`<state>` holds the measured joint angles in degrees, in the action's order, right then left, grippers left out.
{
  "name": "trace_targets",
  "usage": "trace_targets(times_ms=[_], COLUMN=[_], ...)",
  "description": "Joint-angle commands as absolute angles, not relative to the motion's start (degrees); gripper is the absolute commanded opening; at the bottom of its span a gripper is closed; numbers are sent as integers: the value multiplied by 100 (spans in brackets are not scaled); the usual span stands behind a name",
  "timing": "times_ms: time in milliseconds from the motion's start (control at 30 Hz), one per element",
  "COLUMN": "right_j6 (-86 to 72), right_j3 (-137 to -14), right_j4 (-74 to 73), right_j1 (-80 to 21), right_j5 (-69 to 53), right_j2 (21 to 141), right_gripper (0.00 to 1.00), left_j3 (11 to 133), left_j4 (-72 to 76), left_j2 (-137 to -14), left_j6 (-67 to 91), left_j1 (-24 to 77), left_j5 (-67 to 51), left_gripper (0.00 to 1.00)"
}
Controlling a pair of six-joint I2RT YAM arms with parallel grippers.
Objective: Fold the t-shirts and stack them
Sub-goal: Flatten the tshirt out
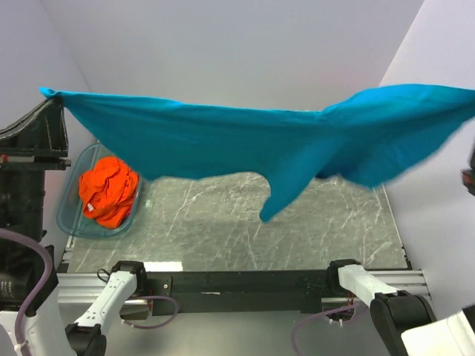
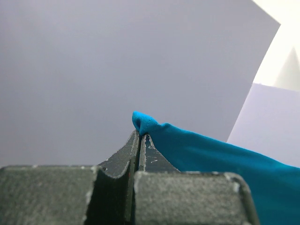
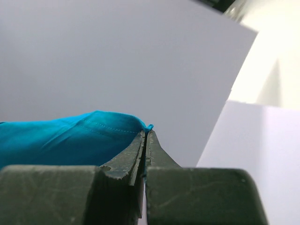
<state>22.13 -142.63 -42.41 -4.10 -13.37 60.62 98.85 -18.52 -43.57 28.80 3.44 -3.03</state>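
"Hanging where, exactly, that teal shirt (image 1: pixel 245 141)?"

"Up in the air above the table (image 1: pixel 223 230), stretched from side to side between the two arms and clear of the marbled top. One loose flap droops lower near the middle. The right part is bunched and a little blurred."

"Who has hold of it?"

"Both arms. The left gripper (image 2: pixel 139 135) is clamped on one corner. Its wrist view shows the fingers pressed together, with a small nub of teal cloth poking out above the tips. The right gripper (image 3: pixel 146 132) is pinched tight on the other end, and a stitched hem runs right up to its closed fingertips."

"And the other shirts?"

"The orange shirt (image 1: pixel 109 191) lies crumpled in the see-through blue tub (image 1: pixel 68 211) at the left side of the table. It sits lower than the left end of the teal one, and the two are not touching."

"What is around all this?"

"Plain white walls (image 1: pixel 223 44) at the back and on both sides, and the arm bases along the near edge."
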Motion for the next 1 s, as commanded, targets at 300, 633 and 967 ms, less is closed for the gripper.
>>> trace_targets(times_ms=[300,633,967], right_j6=[2285,2891,2910], right_j3=[-13195,-9117,-9464], right_j4=[-3692,-2313,-1809], right_j1=[-290,-290,-545], right_j5=[-1257,-2187,-2576], right_j2=[6460,6810,10726], right_gripper=[0,0,0], left_j3=[9151,6022,6694], left_j4=[-1697,-678,-553], left_j2=[-4430,-5366,-9471], left_j6=[2716,2462,2329], left_j1=[316,316,316], left_j5=[-167,-422,297], left_gripper=[1,0,0])
